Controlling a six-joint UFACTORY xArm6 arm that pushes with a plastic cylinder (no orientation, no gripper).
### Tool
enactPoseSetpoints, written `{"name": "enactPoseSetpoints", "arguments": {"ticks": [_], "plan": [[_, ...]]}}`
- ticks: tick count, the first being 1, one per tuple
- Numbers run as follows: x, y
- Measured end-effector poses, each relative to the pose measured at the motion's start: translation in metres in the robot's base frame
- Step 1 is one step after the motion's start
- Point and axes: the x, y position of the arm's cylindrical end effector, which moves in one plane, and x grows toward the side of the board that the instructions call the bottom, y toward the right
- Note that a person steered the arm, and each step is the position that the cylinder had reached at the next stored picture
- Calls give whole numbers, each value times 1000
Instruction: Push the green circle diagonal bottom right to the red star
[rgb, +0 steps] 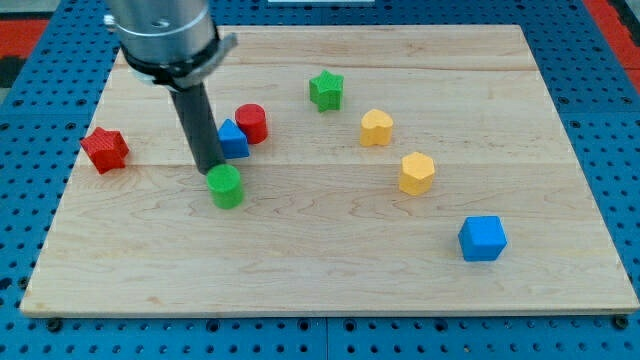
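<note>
The green circle (226, 186) is a short green cylinder on the wooden board, left of the middle. The red star (105, 149) lies near the board's left edge, up and to the left of the green circle. My tip (210, 168) is at the end of the dark rod and sits right at the green circle's upper left edge, seemingly touching it. The rod rises from there to the arm's grey body at the view's top left.
A blue block (233, 139) and a red cylinder (251, 123) stand just right of the rod. A green star (326, 90), two yellow blocks (376, 128) (417, 172) and a blue cube (483, 238) lie further right. The board's left edge (62, 190) is near the red star.
</note>
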Motion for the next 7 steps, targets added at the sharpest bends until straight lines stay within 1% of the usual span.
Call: {"name": "enactPoseSetpoints", "arguments": {"ticks": [1, 2, 3, 4, 5, 6, 7], "plan": [[17, 16], [18, 58], [47, 81], [37, 48], [11, -21], [37, 39], [58, 27]]}}
